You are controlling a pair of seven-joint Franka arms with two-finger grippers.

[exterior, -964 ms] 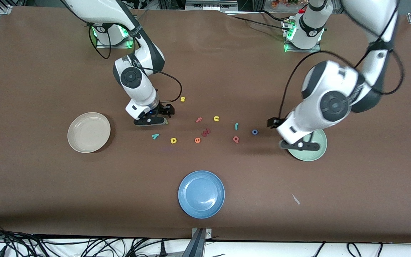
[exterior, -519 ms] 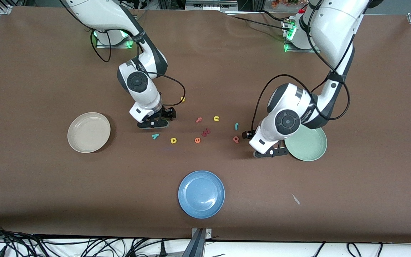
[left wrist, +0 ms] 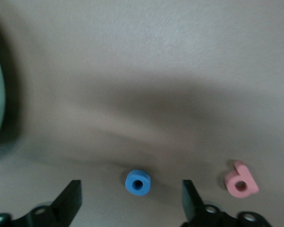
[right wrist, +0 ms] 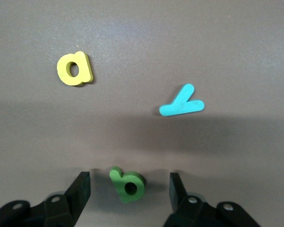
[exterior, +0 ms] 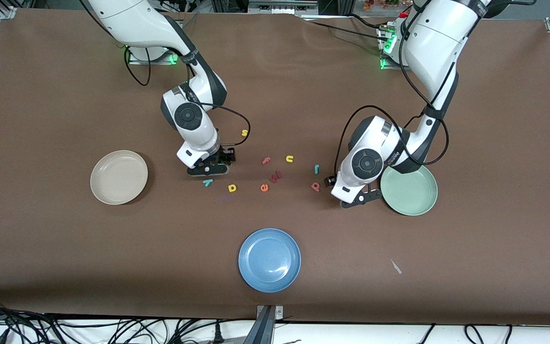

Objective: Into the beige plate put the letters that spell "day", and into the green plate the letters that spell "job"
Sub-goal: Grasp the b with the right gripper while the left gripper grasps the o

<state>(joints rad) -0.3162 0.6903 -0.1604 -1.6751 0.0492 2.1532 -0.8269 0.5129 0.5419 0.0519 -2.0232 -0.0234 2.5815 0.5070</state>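
Since a second ago, I see the left arm has swung off the green plate (exterior: 416,191) and come down beside it, and the right arm has slid a little nearer the front camera. The left claw (left wrist: 132,201) now hangs low over the counter (exterior: 65,263), its fingers spread on either side of the blue o (left wrist: 137,182), not touching it. The pink d (left wrist: 241,180) lies just beside, and the teal j (exterior: 317,168) is near, farther from the camera. The right claw (right wrist: 130,194) is also low, fingers spread around the green b (right wrist: 128,184). The yellow a (right wrist: 75,68) and the teal y (right wrist: 181,106) lie close by, apart from each other. The beige plate (exterior: 119,177) sits toward the right arm's end of the counter.

Between the two arms lie the yellow s (exterior: 244,133), pink f (exterior: 266,161), yellow u (exterior: 290,158), orange e (exterior: 264,188) and a dark red letter (exterior: 275,177) which I cannot read. The blue plate (exterior: 269,259) is nearest the camera. In the front view the o and the b are hidden under the arms.
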